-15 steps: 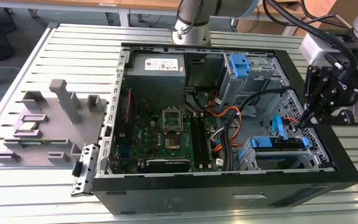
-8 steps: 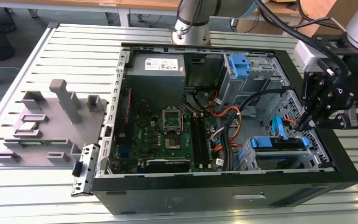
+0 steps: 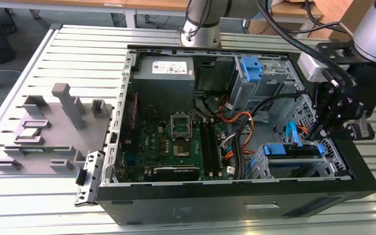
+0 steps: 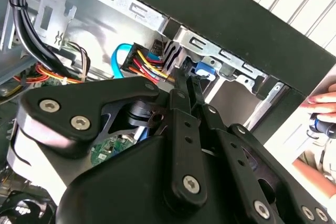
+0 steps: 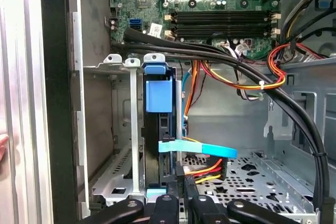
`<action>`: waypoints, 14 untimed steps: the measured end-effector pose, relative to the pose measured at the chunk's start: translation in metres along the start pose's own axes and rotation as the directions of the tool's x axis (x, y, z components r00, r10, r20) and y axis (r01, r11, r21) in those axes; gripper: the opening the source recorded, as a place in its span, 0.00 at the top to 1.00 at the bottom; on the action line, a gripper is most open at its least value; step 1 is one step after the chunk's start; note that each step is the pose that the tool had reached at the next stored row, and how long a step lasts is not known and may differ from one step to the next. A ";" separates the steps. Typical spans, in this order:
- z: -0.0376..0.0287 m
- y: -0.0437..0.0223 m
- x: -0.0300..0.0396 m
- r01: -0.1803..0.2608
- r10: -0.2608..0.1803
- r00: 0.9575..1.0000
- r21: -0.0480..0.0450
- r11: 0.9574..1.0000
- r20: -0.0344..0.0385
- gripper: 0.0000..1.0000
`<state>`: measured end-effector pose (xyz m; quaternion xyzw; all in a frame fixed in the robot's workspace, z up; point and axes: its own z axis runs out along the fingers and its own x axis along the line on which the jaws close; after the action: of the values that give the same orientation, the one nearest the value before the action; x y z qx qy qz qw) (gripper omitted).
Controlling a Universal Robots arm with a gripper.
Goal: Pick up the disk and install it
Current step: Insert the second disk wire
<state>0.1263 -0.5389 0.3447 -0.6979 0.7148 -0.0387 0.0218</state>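
**Disk seated on edge in drive cage, fingers closed just above it**

Disk (image 5: 157,145) stands on edge in the drive cage (image 5: 113,129) at the front corner of the open computer case (image 3: 240,196), its blue rail handle (image 5: 159,96) facing up toward the camera and its long axis running down into the bay. In the first wrist view the gripper (image 5: 180,192) sits directly in line with the drive's near end, its two fingers (image 5: 170,198) drawn together with no visible gap, pressing at or right beside the disk's edge where the red, yellow and black power leads (image 5: 205,170) and a flat blue data cable (image 5: 202,149) meet it; whether they pinch anything there cannot be told. The exterior view places the gripper (image 3: 322,132) over the case's right side in that view, just above the blue-railed bay (image 3: 293,149), with the motherboard (image 3: 175,142) well apart toward the view's left. The second wrist view shows the fingers (image 4: 184,85) pointing into the same cage, beside the cable connector. A person's hand (image 4: 323,108) rests outside the case wall. The case lies on the slatted tabletop (image 3: 77,54), next to a grey parts fixture (image 3: 51,132).
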 end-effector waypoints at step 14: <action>-0.0033 0.0072 0.0030 0.004 -0.004 1.000 0.096 0.995 0.003 0.83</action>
<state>0.1188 -0.5417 0.3474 -0.6976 0.7107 -0.0718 0.0561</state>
